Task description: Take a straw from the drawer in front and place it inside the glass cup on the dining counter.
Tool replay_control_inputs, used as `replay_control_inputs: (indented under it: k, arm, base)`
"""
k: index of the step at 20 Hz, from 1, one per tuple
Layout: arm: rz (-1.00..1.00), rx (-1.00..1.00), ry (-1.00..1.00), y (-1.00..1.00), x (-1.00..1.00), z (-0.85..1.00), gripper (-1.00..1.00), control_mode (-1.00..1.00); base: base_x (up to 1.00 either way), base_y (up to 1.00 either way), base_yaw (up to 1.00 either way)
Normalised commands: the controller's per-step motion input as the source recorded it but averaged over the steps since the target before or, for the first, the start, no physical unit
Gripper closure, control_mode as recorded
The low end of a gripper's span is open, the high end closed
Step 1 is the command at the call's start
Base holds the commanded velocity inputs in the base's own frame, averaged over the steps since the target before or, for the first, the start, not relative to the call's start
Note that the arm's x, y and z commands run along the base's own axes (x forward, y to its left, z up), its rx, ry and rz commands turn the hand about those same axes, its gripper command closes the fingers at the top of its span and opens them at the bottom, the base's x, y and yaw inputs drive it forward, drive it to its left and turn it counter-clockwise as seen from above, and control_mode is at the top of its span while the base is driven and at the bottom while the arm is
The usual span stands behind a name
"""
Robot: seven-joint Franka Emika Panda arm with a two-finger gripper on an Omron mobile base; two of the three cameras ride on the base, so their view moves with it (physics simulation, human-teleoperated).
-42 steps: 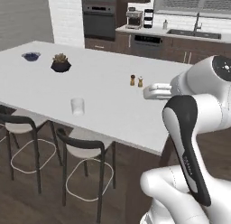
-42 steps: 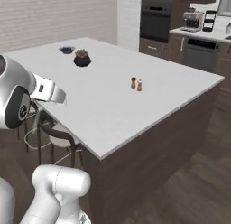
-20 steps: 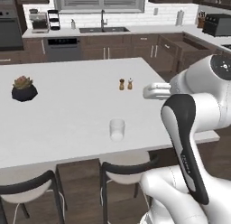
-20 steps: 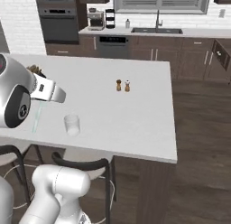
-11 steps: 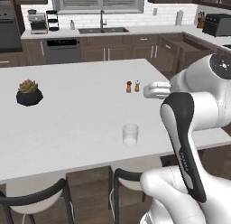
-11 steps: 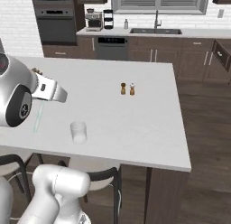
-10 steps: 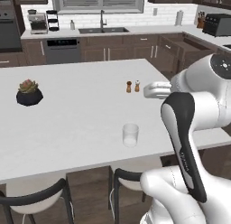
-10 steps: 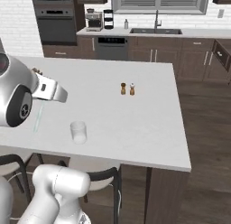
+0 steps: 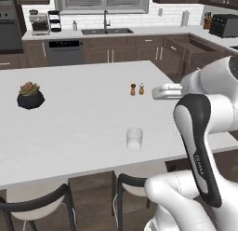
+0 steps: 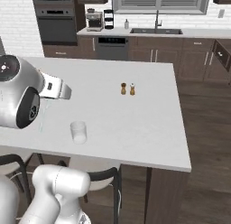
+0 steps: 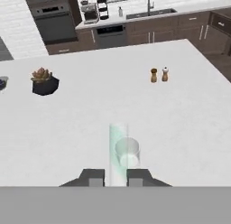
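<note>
In the hand view my gripper [image 11: 115, 175] is shut on the straw [image 11: 118, 146], a thin pale stick that rises upright between the two dark fingertips [image 11: 92, 175]. Just beyond the straw and slightly right stands the glass cup [image 11: 127, 151], upright near the front edge of the white dining counter [image 11: 67, 128]. The base views show the same glass cup [image 9: 134, 139] [image 10: 78, 131] a little way in from the counter's near edge. The dark-brown drawer [image 10: 220, 50] [image 9: 193, 44] stands pulled open in the far cabinets at the right.
Two small shakers [image 9: 137, 89] [image 10: 127, 88] stand mid-counter beyond the cup. A potted plant [image 9: 30, 95] [image 11: 44, 81] sits at the left. Black-framed stools [image 9: 42, 204] [image 10: 101, 178] are tucked under the near edge. The sink counter [image 9: 107, 32] runs along the back wall.
The whole picture shifted as the base drove along the dining counter, bringing the cup closer to the middle. Over the last half second the views hold still. The gripper stays shut on the straw.
</note>
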Motion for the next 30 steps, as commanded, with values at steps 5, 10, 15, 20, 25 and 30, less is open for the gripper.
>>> replay_control_inputs:
  k: [5,10,15,20,25,30]
  arm:
    - [0.54,0.04,-0.19,-0.52,0.08,0.0,1.0,-1.0]
    - [0.6,0.06,-0.19,-0.31,0.25,0.0,1.0,-1.0]
    - [0.53,0.05,-0.01,0.04,0.45,-0.1,1.0,-1.0]
    - [0.43,0.01,0.0,0.58,0.14,-0.13,1.0,-1.0]
    - [0.37,0.04,0.0,0.49,-0.01,-0.15,1.0,-1.0]
    - [0.32,0.12,-0.01,0.07,0.0,-0.35,1.0,-1.0]
  base:
    - [0.0,0.0,0.0]
    - [0.0,0.0,0.0]
    - [0.0,0.0,0.0]
    - [0.0,0.0,0.0]
    - [0.0,0.0,0.0]
    - [0.0,0.0,0.0]
